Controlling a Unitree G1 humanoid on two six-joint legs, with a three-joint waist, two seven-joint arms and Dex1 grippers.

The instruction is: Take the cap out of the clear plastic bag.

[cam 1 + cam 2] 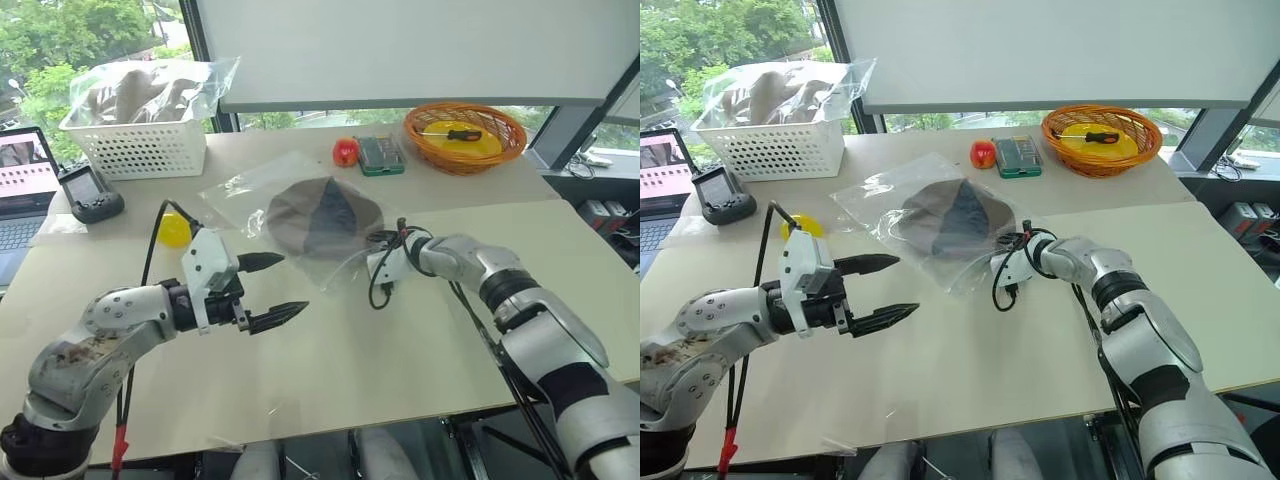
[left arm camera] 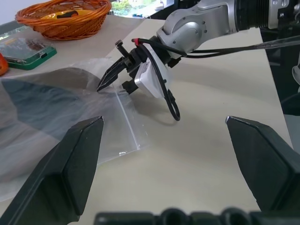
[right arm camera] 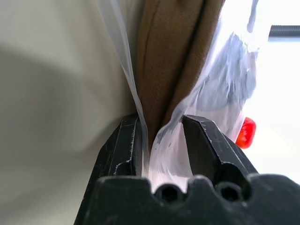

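Note:
The brown cap [image 1: 325, 218], its dark lining showing, lies flat inside the clear plastic bag [image 1: 243, 186] at the middle of the table. My right gripper [image 1: 373, 239] is at the bag's right edge. In the right wrist view its fingers [image 3: 125, 140] stand narrowly apart with the bag's film [image 3: 166, 150] bunched between them, touching both. The cap's brown edge [image 3: 173, 56] sits just beyond them. My left gripper [image 1: 293, 284] hovers wide open above the table, near the bag's front edge, with nothing between its fingers.
A white basket [image 1: 140, 150] with bagged tan fabric stands at the back left. An orange wicker basket [image 1: 465, 140] is at the back right, with a red object [image 1: 346, 151] and a green box [image 1: 381, 155] beside it. A yellow object [image 1: 174, 230], a black device [image 1: 92, 195] and a laptop [image 1: 20, 190] are on the left.

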